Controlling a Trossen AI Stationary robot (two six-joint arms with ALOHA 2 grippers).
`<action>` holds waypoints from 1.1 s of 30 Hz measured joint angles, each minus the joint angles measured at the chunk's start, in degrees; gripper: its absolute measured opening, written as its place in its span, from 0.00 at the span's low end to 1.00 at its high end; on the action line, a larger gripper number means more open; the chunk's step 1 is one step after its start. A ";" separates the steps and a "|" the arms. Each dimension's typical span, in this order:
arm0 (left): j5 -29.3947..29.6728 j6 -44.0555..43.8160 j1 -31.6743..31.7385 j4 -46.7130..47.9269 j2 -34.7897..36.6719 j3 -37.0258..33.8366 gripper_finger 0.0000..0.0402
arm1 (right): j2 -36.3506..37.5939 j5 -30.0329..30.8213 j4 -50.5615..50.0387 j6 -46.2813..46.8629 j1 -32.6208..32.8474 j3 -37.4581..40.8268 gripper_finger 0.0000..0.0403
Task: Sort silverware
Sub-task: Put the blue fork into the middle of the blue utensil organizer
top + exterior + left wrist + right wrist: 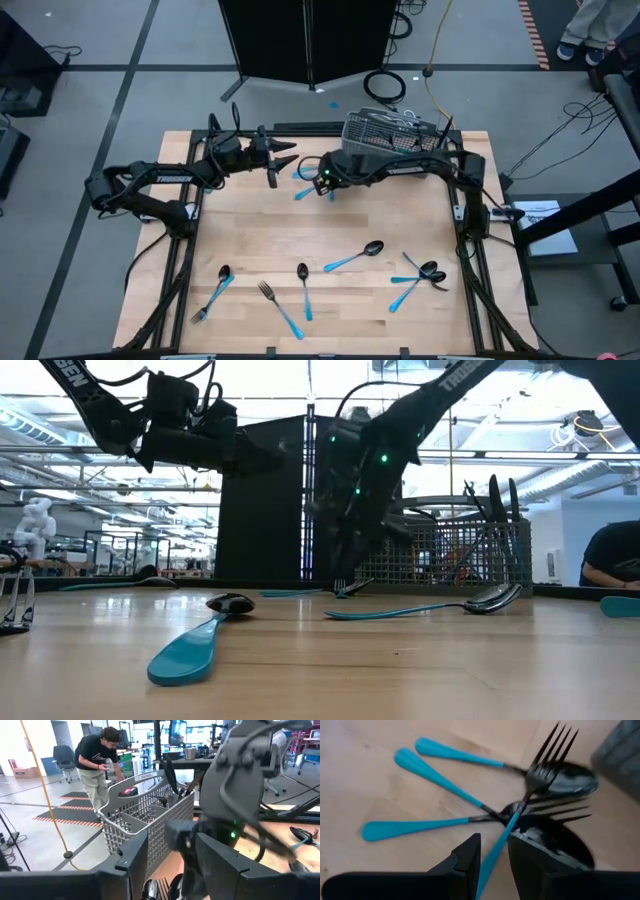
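Right gripper (494, 857) is part open over a fork's blue handle, just above a small cutlery pile. Basket (385, 128) is sitting close behind it. Left gripper (283, 160) is hovering nearby, open, empty. Fork looks light, stiff, slick; mid-handle grip seems best.

The silverware has dark metallic heads and bright light-blue handles. One fork (547, 762) sits between the right gripper (494, 851) fingers, handle not yet gripped, tines pointing away from it. Right beneath the gripper a small heap (304, 180) lies on the wood: a spoon (570, 776) and two more pieces with handles fanned outward, heads crossing under that fork. Well away from the gripper, toward the table's near edge, lie loose pieces: a spoon (219, 281), a fork (278, 306), a spoon (303, 288), a spoon (355, 257) and crossed pieces (422, 275).
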State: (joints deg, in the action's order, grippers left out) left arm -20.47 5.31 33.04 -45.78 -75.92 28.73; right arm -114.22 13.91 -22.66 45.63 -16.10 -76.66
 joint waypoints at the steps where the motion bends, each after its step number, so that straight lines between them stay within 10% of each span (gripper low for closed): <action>1: 0.00 -0.01 0.00 0.02 0.00 0.00 0.40 | -0.64 -0.21 0.26 0.12 0.00 0.00 0.23; 33: 0.00 -0.23 0.00 0.24 0.00 0.04 0.40 | -8.63 6.78 3.29 0.61 0.24 -0.35 0.14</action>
State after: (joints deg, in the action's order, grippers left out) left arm -20.47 5.08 33.04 -45.54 -75.92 28.77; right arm -122.85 20.69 -19.38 46.24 -15.86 -77.01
